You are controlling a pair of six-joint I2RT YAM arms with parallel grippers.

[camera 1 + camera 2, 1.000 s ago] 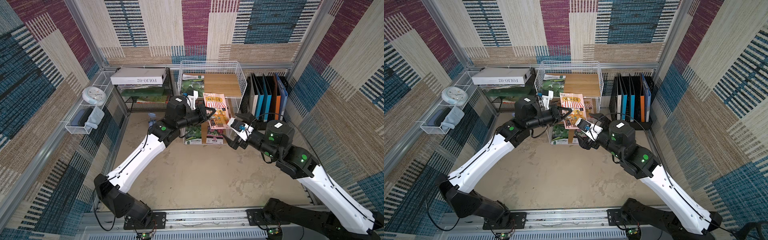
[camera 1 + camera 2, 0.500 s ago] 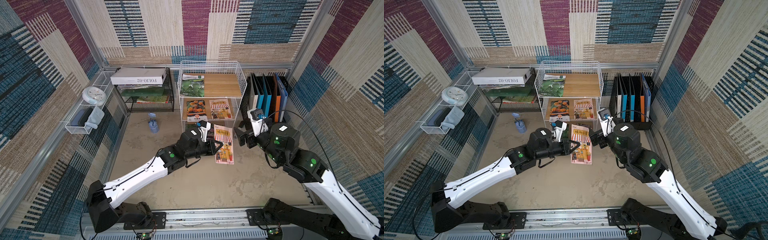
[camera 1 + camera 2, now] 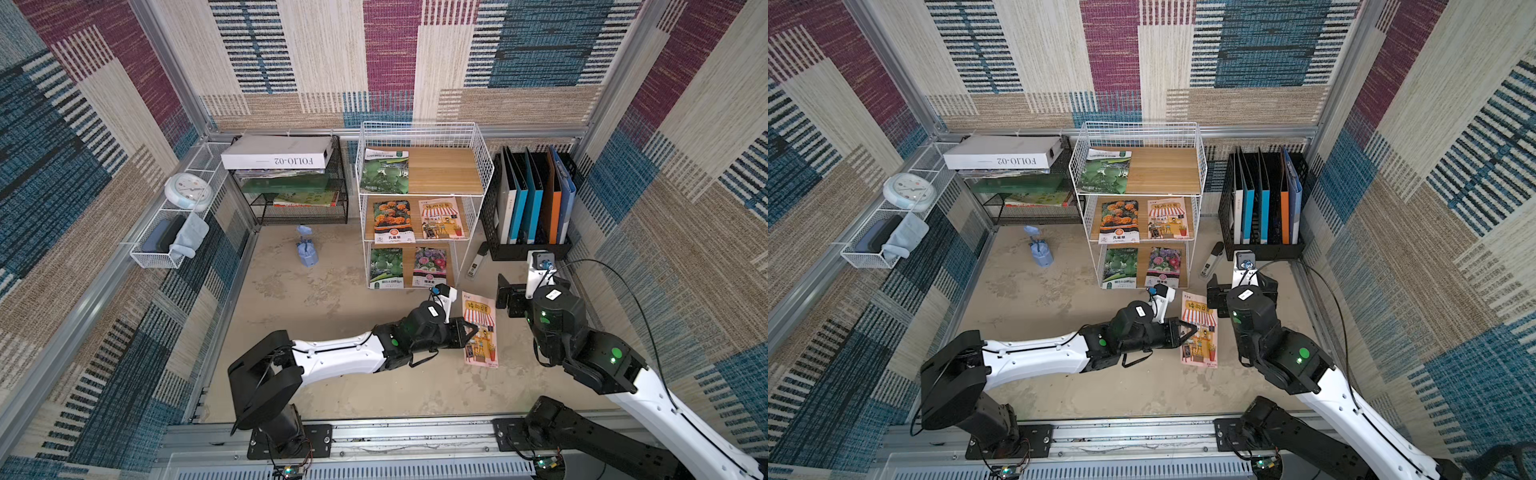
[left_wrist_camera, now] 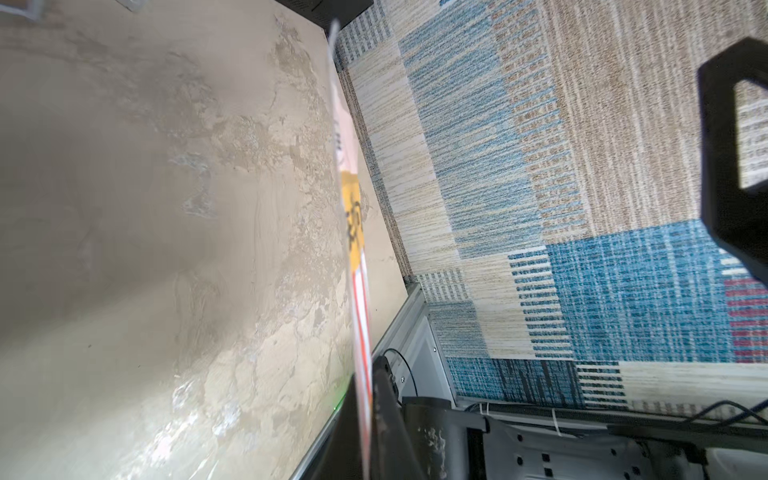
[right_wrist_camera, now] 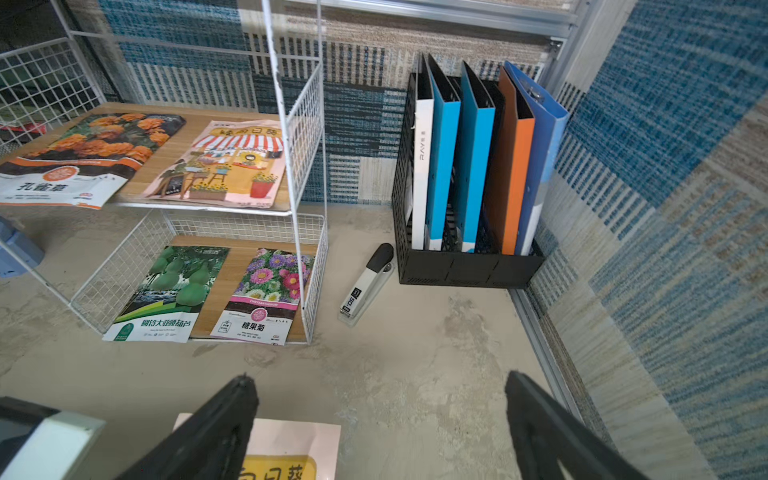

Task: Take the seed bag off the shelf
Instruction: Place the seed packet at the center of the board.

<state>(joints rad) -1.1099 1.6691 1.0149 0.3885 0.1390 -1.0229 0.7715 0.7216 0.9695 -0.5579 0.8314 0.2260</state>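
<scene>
One flat, glossy pink seed bag [image 3: 484, 332] was already off the white wire shelf [image 3: 485, 162], its edge pinched in the closed left gripper [image 3: 472, 330] well above the rough worktop [image 3: 353, 395]. Just beside it the right gripper [image 5: 378, 374] gaped wide, empty. Beyond, five packets [image 3: 394, 220] lay on wooden boards [image 3: 446, 170]; probably lowering and releasing the bag remained.

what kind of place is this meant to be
Probably a staged office or storage corner inside a robot test cell: carpet-tile walls on an aluminium frame, a white wire shelf of seed bags, and a black file holder with binders.
</scene>
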